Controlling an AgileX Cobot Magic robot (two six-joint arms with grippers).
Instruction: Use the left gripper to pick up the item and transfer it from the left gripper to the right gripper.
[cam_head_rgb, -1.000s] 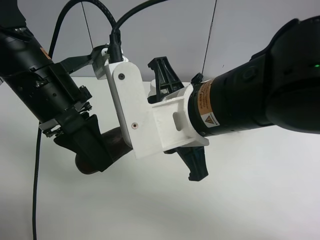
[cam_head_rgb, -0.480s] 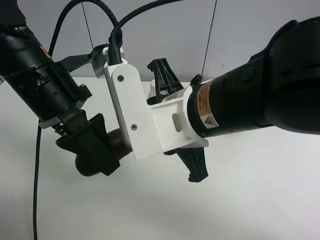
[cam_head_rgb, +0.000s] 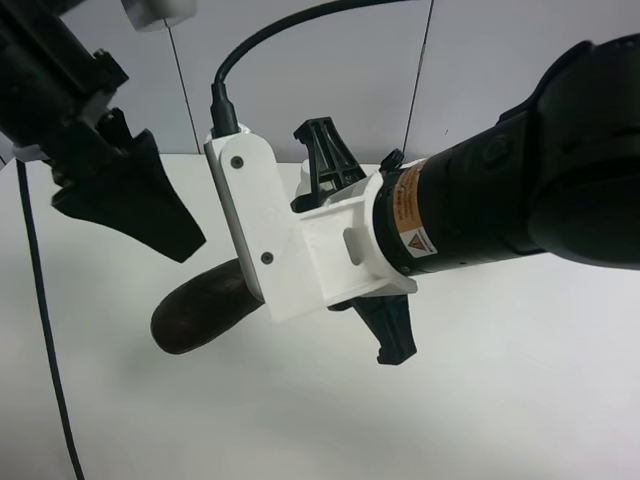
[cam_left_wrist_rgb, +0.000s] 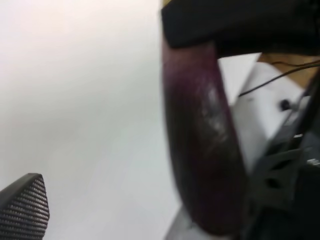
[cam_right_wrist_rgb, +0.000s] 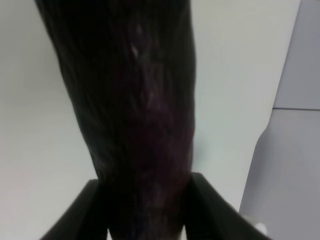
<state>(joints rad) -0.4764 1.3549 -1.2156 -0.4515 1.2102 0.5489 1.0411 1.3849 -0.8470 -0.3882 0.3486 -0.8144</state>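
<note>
The dark purple eggplant (cam_head_rgb: 200, 308) hangs in the air over the white table, its rounded end sticking out from behind the white bracket. The right gripper (cam_head_rgb: 358, 245), with the white bracket and orange label band, is shut on it. In the right wrist view the eggplant (cam_right_wrist_rgb: 135, 110) sits clamped between the two black fingers (cam_right_wrist_rgb: 87, 212). The all-black left gripper (cam_head_rgb: 150, 225) is open and empty, above and to the upper left of the eggplant, apart from it. The left wrist view shows the eggplant (cam_left_wrist_rgb: 202, 150) and one ribbed finger pad (cam_left_wrist_rgb: 22, 210) well away from it.
The white table (cam_head_rgb: 500, 400) lies below both arms. A grey panelled wall (cam_head_rgb: 330, 60) stands behind. A black cable (cam_head_rgb: 45, 350) hangs down at the exterior high view's left. The thick right arm (cam_head_rgb: 560, 150) fills the upper right.
The left gripper has let go of the eggplant and moved up and away to the upper left. The right gripper stays in place, holding the eggplant alone.
</note>
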